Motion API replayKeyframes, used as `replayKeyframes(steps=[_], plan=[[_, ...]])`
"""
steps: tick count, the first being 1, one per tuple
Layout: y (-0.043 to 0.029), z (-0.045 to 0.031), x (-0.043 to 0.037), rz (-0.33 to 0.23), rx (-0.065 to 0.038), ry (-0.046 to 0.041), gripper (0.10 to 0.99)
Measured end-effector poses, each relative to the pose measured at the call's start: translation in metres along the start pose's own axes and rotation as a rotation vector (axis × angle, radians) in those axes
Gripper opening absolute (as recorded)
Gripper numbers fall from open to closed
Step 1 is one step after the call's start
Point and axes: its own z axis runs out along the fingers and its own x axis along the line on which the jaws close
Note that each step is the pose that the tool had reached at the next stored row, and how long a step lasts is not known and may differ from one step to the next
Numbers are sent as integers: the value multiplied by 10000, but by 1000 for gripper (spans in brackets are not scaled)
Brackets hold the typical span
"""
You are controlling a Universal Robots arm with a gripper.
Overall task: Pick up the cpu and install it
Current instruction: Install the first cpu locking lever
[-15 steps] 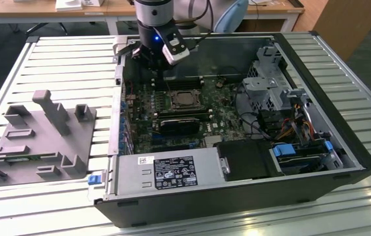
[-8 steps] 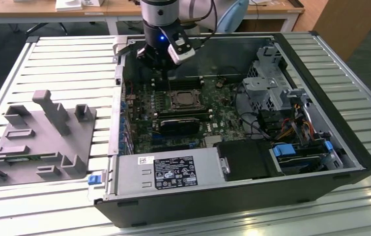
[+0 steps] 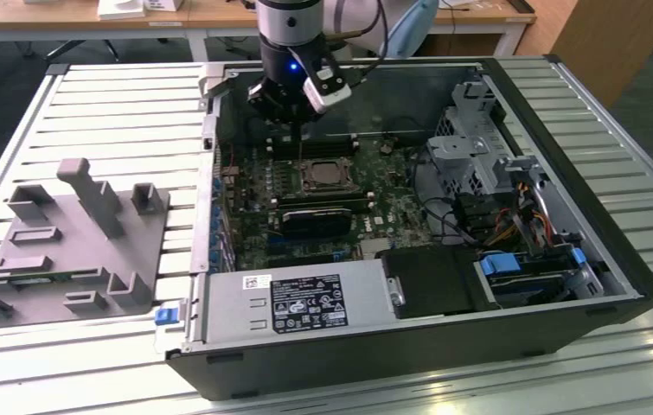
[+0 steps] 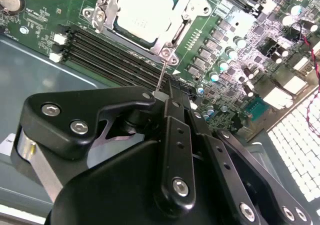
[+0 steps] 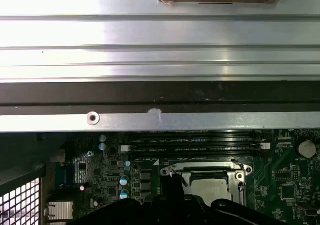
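Grey plastic, the fixture [image 3: 67, 246] with its upright posts lies at the exterior view's left on the slatted metal surface [image 3: 118, 112], well apart from the work. Right of it stands the open computer case [image 3: 419, 328], its motherboard [image 3: 303, 207] facing up. The cpu [image 3: 323, 176] already sits in its socket frame [image 4: 145, 15]; in both wrist views its silver top shows inside the metal bracket, with the memory slots [image 4: 110, 60] just beside it.

The gripper [image 3: 291, 117] hangs above the far edge of the board, near the socket. In the second wrist view its black fingers [image 4: 172, 130] look drawn together with nothing visible between them, and a thin wire lever [image 4: 161, 75] runs from the socket corner toward their tips; whether they touch it I cannot tell.

Done well, this step calls for a straight, light approach that keeps clear of the memory slots and does not scrape the chip's top or bend the lever sideways.

Farther right lie drive bays and cables [image 3: 522, 216]. Beyond the case, wooden tables [image 3: 107, 22] and dark floor fill the room.
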Motion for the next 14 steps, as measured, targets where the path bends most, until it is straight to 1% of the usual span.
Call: replayKeyframes(steps=[10,11,12,14], plan=[[3,5,-100,1,-9,1,106],[3,5,-105,2,-47,3,106],[4,6,-108,5,-135,9,106],[3,6,-113,12,-393,19,106]])
